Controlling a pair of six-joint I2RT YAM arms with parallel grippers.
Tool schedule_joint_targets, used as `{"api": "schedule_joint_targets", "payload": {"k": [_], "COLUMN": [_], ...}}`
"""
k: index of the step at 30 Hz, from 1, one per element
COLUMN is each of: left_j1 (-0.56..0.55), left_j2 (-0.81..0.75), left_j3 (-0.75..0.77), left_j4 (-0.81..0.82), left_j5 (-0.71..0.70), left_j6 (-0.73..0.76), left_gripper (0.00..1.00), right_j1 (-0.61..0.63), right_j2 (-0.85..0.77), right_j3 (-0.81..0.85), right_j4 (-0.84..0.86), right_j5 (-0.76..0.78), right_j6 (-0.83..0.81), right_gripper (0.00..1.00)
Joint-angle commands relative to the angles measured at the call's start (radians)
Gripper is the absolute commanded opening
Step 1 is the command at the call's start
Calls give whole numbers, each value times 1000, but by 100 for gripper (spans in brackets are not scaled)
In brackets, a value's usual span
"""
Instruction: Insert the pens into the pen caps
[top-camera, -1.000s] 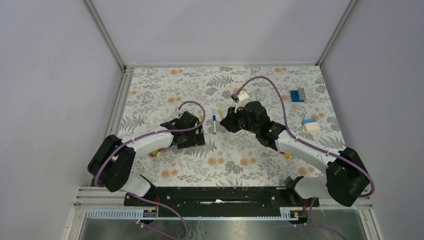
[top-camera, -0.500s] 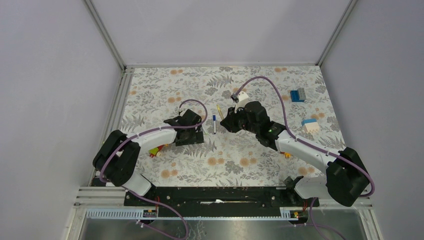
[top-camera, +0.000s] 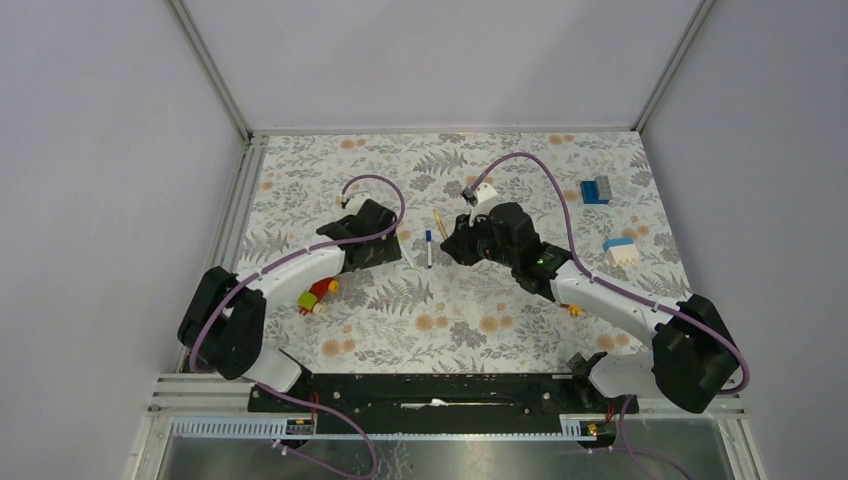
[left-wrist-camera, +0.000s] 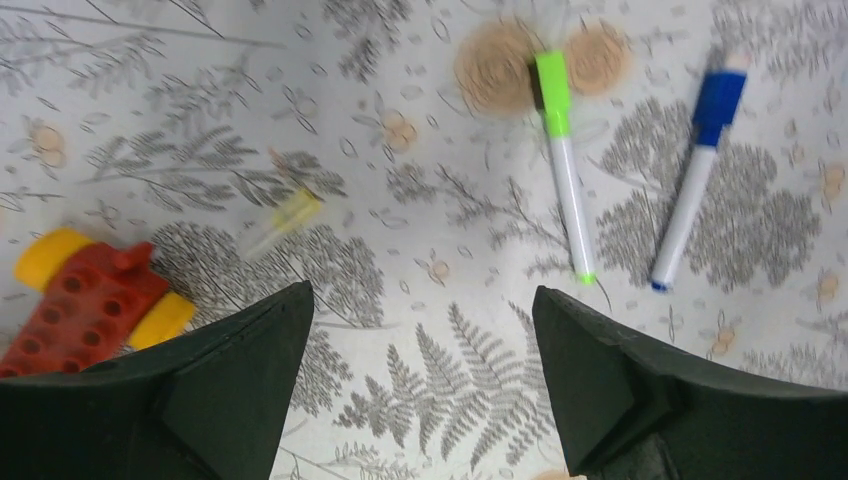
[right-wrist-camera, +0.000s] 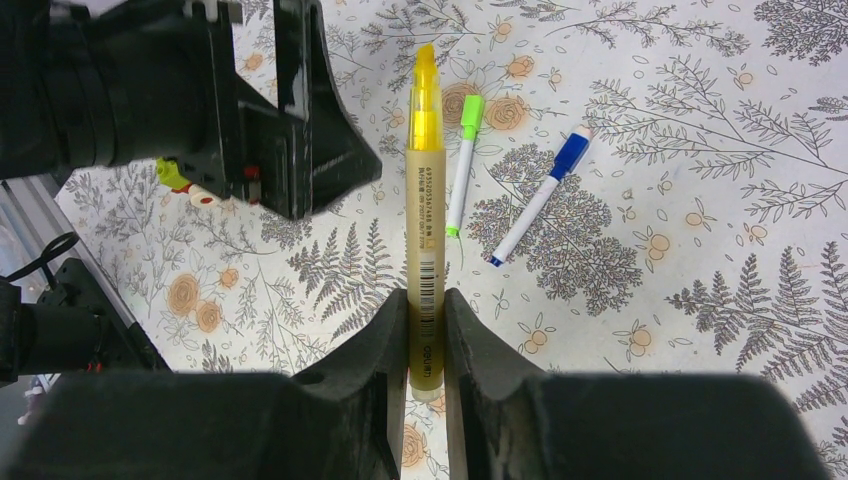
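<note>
Hovering wide open and empty, the left gripper (left-wrist-camera: 420, 325) faces a small yellowish cap (left-wrist-camera: 285, 218) lying left of the green-capped pen (left-wrist-camera: 563, 170), just ahead of its left finger, with its long axis slanted. Right of that pen, the right gripper (right-wrist-camera: 425, 315) pinches the yellow highlighter (right-wrist-camera: 424, 180), tip bared. Of the 2 arms, the left looks nearer the cap.

The left arm swings toward 12 o'clock, carrying the left tool (left-wrist-camera: 420, 300) away from the near edge of the bench (top-camera: 480, 330). The tool now hangs at the 9 o'clock side of the green-capped pen (left-wrist-camera: 568, 200). The toy brick (top-camera: 317, 294), earlier half hidden under the forearm, now lies in plain sight. The tool's jaws seem slightly wider, though the overhead view is coarse.
</note>
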Motion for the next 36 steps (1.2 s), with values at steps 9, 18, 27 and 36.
{"api": "schedule_joint_targets", "payload": {"k": [9,18,27,36], "left_j1": [140,180,184,245], "left_j2": [133,225,250,226], "left_j3": [61,97,77,218], "left_j4": [109,150,174,98], "left_j5": [-22,15,13,-37], "left_j6": [28,45,54,64], "left_gripper": [89,86,86,89], "right_j1": [0,0,1,1], "right_j2": [-55,-84,-93,-93], "right_j3": [-19,-31,-41,-47], "right_j4": [3,-13,-20,-12], "right_j5": [5,9,8,-17], "right_j6": [-24,-29,-33,-25], "right_gripper": [0,0,0,0]}}
